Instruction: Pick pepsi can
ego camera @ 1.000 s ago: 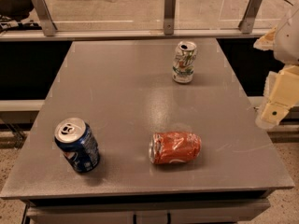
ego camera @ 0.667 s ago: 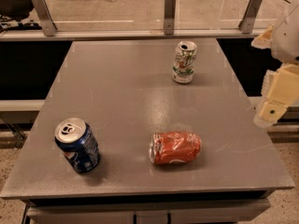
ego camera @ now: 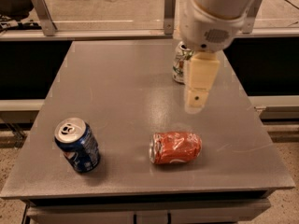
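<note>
The pepsi can (ego camera: 77, 145), dark blue with a silver top, stands upright near the front left corner of the grey table (ego camera: 117, 87). My gripper (ego camera: 194, 107) hangs from the white arm over the middle right of the table. It is above and just behind the orange-red can, far to the right of the pepsi can. It holds nothing that I can see.
An orange-red can (ego camera: 175, 148) lies on its side at the front centre. A white and green can (ego camera: 178, 62) stands at the back, partly hidden behind the arm. A rail with metal posts (ego camera: 170, 6) runs along the far edge.
The arm has swung in from the right edge to over the middle right of the table, now covering part of the white and green can. The cans have not moved.
</note>
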Robot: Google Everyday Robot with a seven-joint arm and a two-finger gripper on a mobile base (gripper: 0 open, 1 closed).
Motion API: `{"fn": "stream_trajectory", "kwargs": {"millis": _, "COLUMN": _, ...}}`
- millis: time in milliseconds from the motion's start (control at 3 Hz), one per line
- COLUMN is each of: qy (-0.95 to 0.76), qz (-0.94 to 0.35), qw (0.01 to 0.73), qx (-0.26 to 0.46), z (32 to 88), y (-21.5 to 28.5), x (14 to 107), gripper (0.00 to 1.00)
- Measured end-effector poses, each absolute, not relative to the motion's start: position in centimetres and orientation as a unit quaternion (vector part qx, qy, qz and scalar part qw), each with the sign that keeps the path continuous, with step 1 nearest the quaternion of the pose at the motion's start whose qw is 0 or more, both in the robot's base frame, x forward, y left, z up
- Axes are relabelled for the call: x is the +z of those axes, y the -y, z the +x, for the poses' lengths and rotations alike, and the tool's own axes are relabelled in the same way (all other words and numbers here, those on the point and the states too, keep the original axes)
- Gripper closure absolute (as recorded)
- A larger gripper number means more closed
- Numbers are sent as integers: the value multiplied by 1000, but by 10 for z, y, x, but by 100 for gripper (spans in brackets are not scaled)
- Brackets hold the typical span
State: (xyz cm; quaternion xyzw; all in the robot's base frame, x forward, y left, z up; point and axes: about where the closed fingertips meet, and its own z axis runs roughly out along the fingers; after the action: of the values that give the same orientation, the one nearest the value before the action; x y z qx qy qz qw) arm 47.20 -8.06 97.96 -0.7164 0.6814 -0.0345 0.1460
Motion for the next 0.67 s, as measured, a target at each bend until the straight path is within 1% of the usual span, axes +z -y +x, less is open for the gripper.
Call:
{"fn": "stream_trajectory", "kwargs": {"millis": 333, "qy": -627, "qz": -768, "qw": 123, "qx": -40, "z": 477, "y": -3, "x": 971, "gripper": 0}}
{"fn": "stream_trajectory", "kwargs": {"millis": 667, "qy": -612, "qz": -778, "qw": 132, "qx": -43, "z": 478, "y": -22, "x": 974, "gripper": 0}}
